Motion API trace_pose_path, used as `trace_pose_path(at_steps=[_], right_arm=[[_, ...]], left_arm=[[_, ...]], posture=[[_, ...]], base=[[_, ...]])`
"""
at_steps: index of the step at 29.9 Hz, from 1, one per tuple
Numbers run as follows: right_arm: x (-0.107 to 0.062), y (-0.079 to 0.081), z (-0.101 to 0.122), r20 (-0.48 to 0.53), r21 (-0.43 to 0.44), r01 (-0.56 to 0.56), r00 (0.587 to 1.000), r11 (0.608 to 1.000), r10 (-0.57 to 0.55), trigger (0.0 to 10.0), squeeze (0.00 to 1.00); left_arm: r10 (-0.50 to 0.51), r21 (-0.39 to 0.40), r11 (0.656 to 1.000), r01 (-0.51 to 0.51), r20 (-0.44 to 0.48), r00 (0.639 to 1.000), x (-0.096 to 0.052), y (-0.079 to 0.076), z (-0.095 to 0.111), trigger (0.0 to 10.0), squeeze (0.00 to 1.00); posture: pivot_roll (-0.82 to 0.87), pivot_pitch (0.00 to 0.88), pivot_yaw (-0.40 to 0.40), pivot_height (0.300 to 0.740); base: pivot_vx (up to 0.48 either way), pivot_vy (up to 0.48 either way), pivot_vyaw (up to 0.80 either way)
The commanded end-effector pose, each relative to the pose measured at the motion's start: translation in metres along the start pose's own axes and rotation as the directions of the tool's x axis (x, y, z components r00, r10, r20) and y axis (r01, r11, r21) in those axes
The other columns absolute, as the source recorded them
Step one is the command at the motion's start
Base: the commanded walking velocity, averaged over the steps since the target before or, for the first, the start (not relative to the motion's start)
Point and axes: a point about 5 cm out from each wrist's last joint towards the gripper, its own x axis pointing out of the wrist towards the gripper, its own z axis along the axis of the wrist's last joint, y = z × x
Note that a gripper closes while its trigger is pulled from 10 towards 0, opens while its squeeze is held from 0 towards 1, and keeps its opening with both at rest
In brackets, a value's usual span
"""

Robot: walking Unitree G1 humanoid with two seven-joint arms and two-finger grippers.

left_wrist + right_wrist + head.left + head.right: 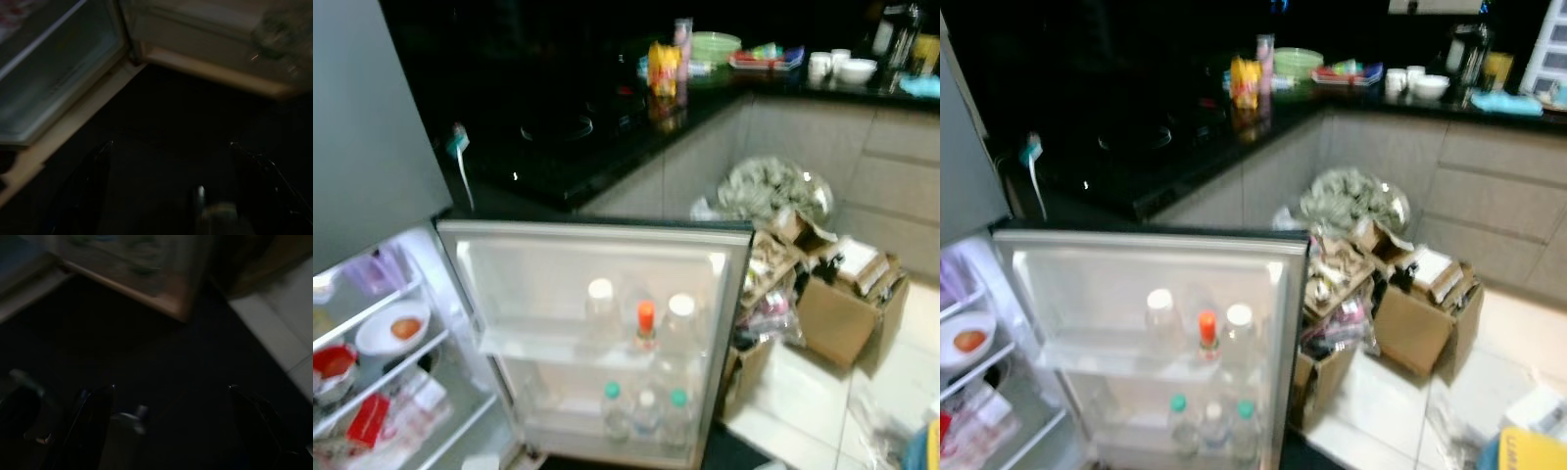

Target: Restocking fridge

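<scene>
The fridge stands open, its door (597,257) swung wide toward me. In the door racks stand several bottles: two with white caps (600,305), one with an orange cap (645,326), and green-capped ones (612,406) on the lower rack. On the inner shelves at the left lie a white bowl with an orange fruit (395,331) and red packs (367,419). My left gripper (168,156) hangs open over the dark floor near the fridge's base. My right gripper (171,396) is likewise open, below the door's corner.
A black counter (568,137) runs behind the door with a yellow pack (663,67), green plates (715,44) and white cups (842,67). Open cardboard boxes (847,299) and a full bag (773,191) crowd the tiled floor at the right. A yellow thing (1533,452) lies at the lower right.
</scene>
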Motion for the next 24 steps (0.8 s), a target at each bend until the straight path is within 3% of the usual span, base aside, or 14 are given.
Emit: trace_pose_path(at_steps=[1, 4, 19, 24], right_arm=[[0.0005, 0.0043, -0.0023, -0.003, -0.005, -0.008, 1.000, 1.000, 0.008, 10.0, 0.00], [0.0006, 0.0034, -0.0029, -0.006, 0.029, 0.010, 1.000, 1.000, -0.009, 10.0, 0.00], [0.0023, 0.0068, 0.0000, 0.001, 0.034, -0.001, 1.000, 0.999, 0.001, 10.0, 0.00], [0.0028, 0.0077, 0.0008, 0.005, 0.038, 0.000, 1.000, 0.999, 0.000, 10.0, 0.00]], left_arm=[[0.031, -0.023, 0.999, -0.032, -0.035, 0.999, -0.0047, 0.0054, -0.0122, 10.0, 0.00], [0.040, -0.027, 0.999, -0.041, -0.037, 0.998, -0.0045, 0.0077, -0.0117, 10.0, 0.00], [0.042, -0.024, 0.999, -0.043, -0.022, 0.999, -0.0028, 0.0087, -0.0066, 10.0, 0.00], [0.035, 0.019, 0.999, -0.035, -0.021, 0.999, -0.0036, 0.0073, -0.0080, 10.0, 0.00]], posture=[[-0.02, 0.090, -0.022, 0.740], [-0.02, 0.089, -0.016, 0.740], [-0.02, 0.087, -0.009, 0.740], [-0.02, 0.085, -0.009, 0.740]], base=[[0.000, 0.000, 0.73], [0.000, 0.000, 0.00], [0.000, 0.000, 0.00], [0.000, 0.000, 0.00]])
